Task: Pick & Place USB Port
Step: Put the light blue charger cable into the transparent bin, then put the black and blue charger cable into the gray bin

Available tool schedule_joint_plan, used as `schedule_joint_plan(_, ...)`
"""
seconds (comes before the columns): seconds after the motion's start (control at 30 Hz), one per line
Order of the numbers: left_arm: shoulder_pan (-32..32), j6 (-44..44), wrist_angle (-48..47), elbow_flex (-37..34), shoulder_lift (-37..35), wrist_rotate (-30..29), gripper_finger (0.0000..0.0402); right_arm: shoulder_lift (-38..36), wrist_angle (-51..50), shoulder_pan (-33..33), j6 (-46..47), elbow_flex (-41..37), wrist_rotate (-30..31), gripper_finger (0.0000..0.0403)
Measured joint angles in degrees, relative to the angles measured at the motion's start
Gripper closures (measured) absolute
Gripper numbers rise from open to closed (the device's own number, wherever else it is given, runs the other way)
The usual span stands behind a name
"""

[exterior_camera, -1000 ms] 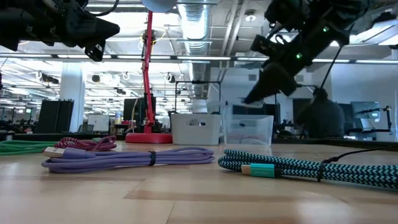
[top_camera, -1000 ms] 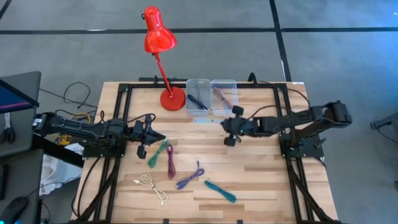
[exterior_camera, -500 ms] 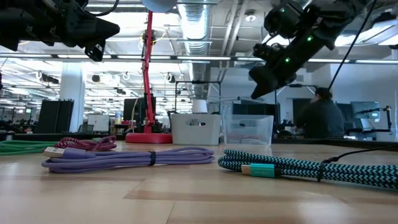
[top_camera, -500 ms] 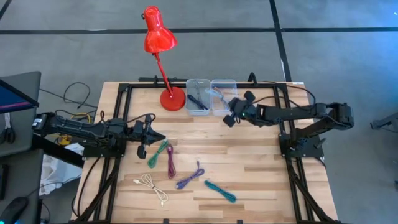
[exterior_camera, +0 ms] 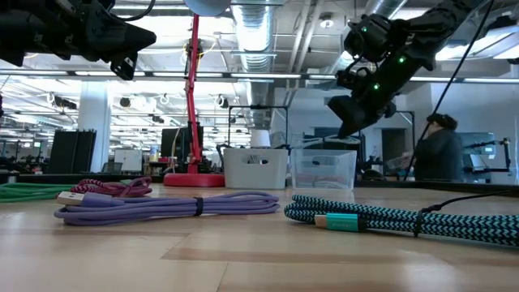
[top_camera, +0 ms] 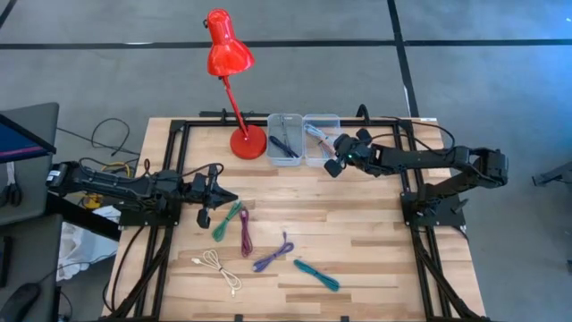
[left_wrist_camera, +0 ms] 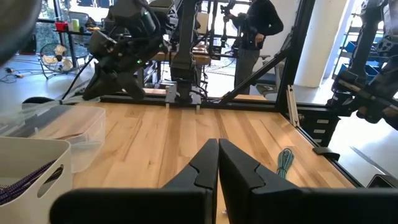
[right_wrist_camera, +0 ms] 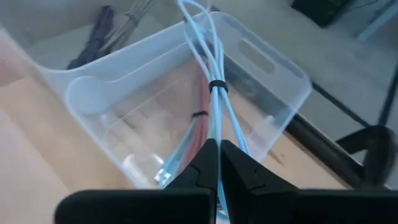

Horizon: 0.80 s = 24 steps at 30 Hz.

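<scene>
Right gripper (right_wrist_camera: 217,165) over the right rim of the clear bin (right_wrist_camera: 261,59), fingers pinched together on a pale blue cable (right_wrist_camera: 214,106). The bundle hangs from the fingertips down into the bin, banded at mid-length by a small dark tie; a red cable (right_wrist_camera: 196,134) already lies on the bin floor under it. In the high view the gripper (top_camera: 337,159) sits at the clear bin's (top_camera: 322,119) right edge, next to the white bin (top_camera: 284,159) holding dark cables.

Handling: the cable is light, limp, and swings freely (loops sag past the tie). A hold at the tie or just beside it keeps the coil together; a pinch on a single strand would likely let the rest unspool. The smooth jacket may slip in a loose grip.

Left gripper (left_wrist_camera: 217,165) waits above the table's left side, fingers closed on nothing.

Still on the table (top_camera: 375,250): green cable (top_camera: 225,220), maroon cable (top_camera: 246,234), white cable (top_camera: 219,268), purple cable (top_camera: 273,255), teal cable (top_camera: 317,274). Red lamp (top_camera: 228,54) at the back.
</scene>
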Motion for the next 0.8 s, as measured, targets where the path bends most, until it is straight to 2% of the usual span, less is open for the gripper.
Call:
schedule_joint_plan(0.17,0.0,0.0,0.0,0.0,0.0,0.0,0.0389,0.0,0.1,-0.3,0.0,0.0,-1.7,0.0395)
schedule_joint_plan(0.53,0.0,0.0,0.0,0.0,0.0,0.0,0.0389,0.0,0.5,-0.2,-0.2,0.0,-1.7,0.0346)
schedule_joint_plan(0.8,0.0,0.0,0.0,0.0,0.0,0.0,0.0389,-0.6,0.5,4.4,-12.5,0.1,-4.3,0.0338)
